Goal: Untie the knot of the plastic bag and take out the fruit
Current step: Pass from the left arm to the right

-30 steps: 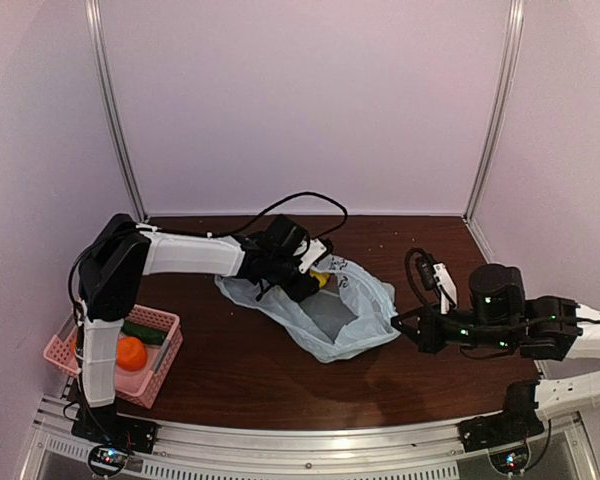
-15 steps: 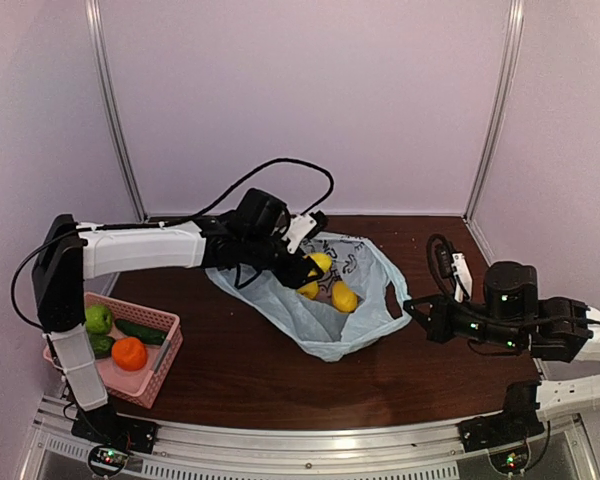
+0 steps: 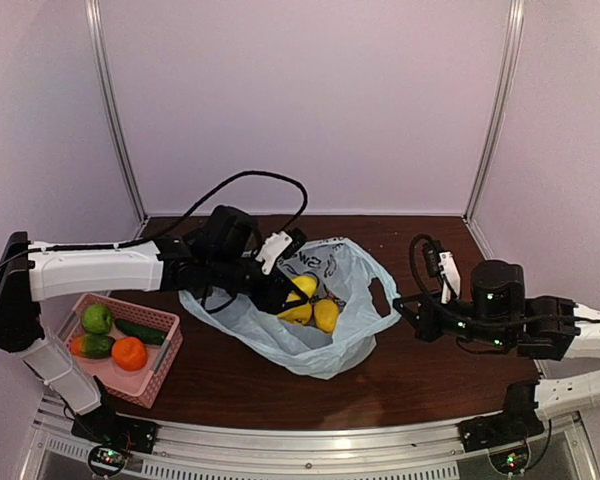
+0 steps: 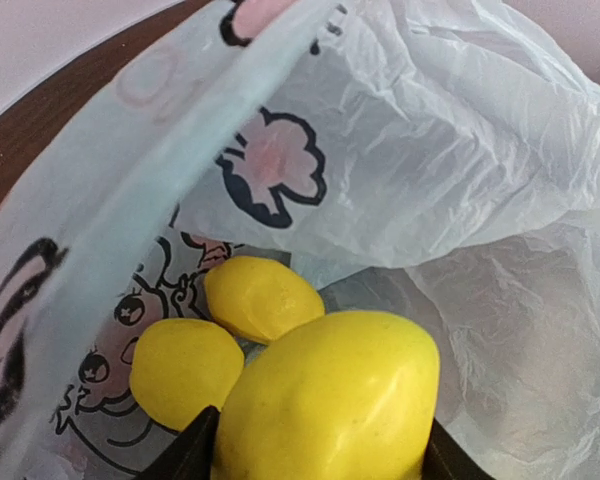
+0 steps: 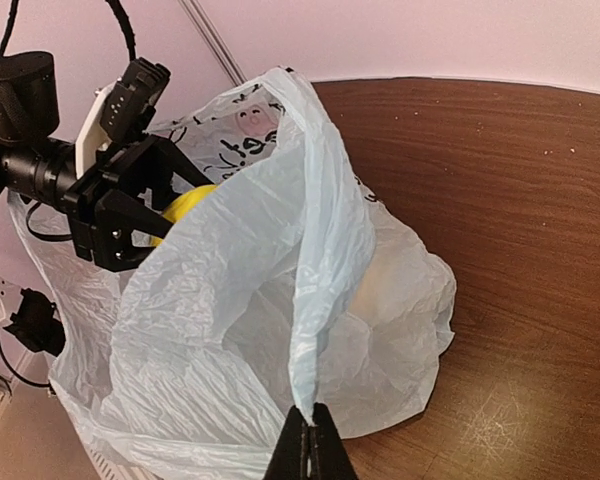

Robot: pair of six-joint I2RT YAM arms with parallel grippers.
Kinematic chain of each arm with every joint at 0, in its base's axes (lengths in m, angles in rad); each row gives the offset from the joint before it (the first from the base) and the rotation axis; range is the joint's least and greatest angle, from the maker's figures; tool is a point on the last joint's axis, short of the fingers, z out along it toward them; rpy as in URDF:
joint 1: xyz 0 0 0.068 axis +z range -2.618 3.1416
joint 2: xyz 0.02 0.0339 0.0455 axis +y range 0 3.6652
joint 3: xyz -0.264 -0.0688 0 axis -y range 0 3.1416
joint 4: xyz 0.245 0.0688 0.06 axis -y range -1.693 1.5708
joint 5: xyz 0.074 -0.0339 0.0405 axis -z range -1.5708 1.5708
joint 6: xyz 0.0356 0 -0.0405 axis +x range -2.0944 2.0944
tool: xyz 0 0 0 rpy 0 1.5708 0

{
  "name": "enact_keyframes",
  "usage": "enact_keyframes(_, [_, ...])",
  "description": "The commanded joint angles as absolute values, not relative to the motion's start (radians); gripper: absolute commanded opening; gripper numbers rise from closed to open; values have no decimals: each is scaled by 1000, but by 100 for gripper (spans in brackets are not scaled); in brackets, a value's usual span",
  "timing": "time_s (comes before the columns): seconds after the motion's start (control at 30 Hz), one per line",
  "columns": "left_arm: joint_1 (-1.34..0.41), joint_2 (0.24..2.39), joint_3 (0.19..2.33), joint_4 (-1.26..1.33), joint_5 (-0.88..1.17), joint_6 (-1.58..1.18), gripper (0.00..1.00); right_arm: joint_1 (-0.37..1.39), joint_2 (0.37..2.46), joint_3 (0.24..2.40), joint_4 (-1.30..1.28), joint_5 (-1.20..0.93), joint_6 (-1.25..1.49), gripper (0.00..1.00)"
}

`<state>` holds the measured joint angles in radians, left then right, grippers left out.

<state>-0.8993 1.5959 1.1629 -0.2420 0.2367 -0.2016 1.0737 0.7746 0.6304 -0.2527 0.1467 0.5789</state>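
Presently: left gripper [image 3: 295, 292], jaws parted, clasps yellow fruit [image 4: 330, 400]; right gripper [image 5: 308, 422] pinches plastic bag [image 5: 220, 320]; smooth fruit may slip.

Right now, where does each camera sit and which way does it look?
Top view: high behind the arms, looking down on the table; both arms show.
Left wrist: looking into the plastic bag past the left claw gripping a yellow fruit.
Right wrist: raised, facing left along the right claw pinching the bag's edge.
Shared: right-wrist and top views both show the left claw.
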Motion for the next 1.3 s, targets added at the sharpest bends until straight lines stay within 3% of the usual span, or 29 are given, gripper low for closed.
enact_keyframes(0.0, [-897,1512,1092,-142,324,-303,46,1078,837,627,-219,110,559,0])
enact_keyframes(0.2, [-897,1430,1008,-15,367,-365,46,1083,924,641,-174,49,550,0])
enact_keyframes(0.57, [-897,1496,1051,164,387,-364,46,1141,1052,720,-149,-43,510,0])
enact_keyframes(1.0, [-897,1530,1088,385,467,-488,46,1167,1037,708,-146,70,546,0])
enact_keyframes(1.27, [-890,1474,1055,409,360,-597,46,1168,1023,678,-120,58,548,0])
